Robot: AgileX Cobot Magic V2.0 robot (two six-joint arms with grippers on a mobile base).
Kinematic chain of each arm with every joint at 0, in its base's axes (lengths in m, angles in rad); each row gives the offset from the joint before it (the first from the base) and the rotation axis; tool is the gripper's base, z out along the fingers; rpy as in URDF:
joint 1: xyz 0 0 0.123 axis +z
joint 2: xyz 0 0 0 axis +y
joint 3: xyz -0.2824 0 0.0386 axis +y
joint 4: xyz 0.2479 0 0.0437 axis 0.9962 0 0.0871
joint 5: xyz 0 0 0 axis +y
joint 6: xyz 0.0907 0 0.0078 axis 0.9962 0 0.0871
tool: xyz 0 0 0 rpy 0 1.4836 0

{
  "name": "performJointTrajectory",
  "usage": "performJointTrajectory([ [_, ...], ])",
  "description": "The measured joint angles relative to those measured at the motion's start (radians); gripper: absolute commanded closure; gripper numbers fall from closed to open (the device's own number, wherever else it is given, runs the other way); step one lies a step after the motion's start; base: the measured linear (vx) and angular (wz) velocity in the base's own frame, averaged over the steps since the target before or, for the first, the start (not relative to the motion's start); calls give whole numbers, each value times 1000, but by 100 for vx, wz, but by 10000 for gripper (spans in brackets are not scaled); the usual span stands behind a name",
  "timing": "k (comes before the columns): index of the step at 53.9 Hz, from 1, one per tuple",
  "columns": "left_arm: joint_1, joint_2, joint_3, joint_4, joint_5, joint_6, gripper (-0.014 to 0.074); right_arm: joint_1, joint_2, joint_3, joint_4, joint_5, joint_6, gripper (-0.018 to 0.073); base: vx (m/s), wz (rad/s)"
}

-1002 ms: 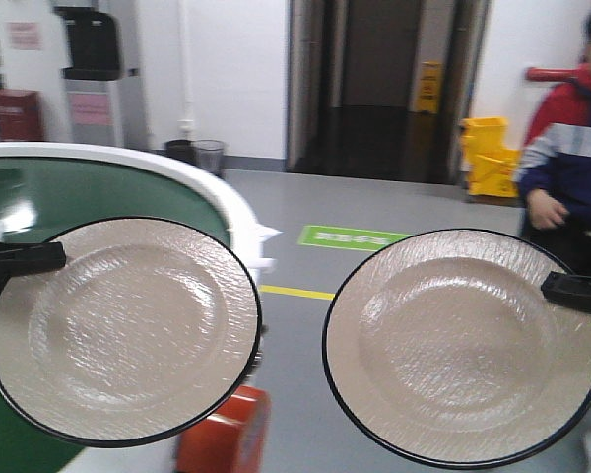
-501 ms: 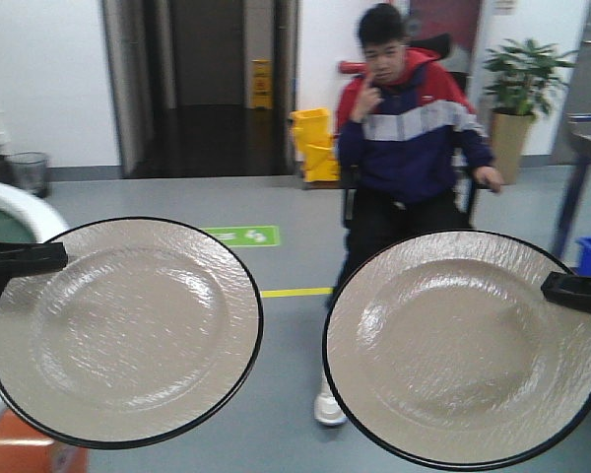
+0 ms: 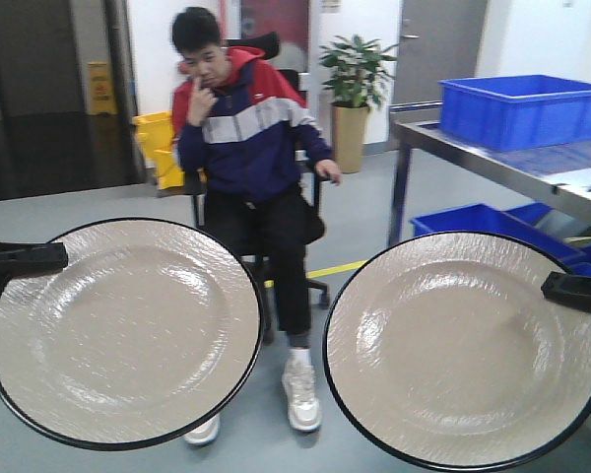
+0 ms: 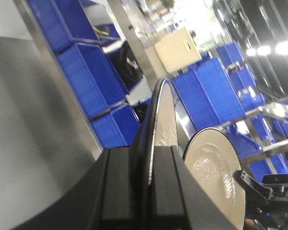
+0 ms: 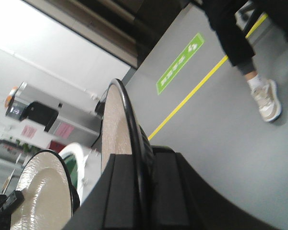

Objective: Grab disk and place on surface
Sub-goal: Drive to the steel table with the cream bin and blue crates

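— Where do our pincers stand?

— Our left pincer (image 3: 25,259) is clenched on the rim of the left disk (image 3: 123,330). Our right pincer (image 3: 571,290) grips the right disk (image 3: 463,350) the same way. Both disks hang in the air, side by side but apart, faces toward the front camera.

— What do we see around them?

— A man (image 3: 241,128) sits behind the gap between them, with a plant (image 3: 357,69) and a yellow bucket (image 3: 163,148) behind him. At right is the steel tabletop (image 3: 532,163), a blue crate (image 3: 522,108) on it and more crates (image 3: 473,222) beneath. The disks are nowhere touching it.

— What can't we make out?

— The left disk partly covers one of his shoes. Both pincers are cut off at the frame edges. Our wrist views each show their own disk only edge-on.
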Motion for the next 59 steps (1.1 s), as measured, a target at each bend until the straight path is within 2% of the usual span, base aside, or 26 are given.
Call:
performJointTrajectory([
  [21,0,0,0,0,1,0,598,0,0,0,0,0,0,568,25,-37],
  [59,0,0,0,0,-1,0,598,0,0,0,0,5,0,568,43,-15],
])
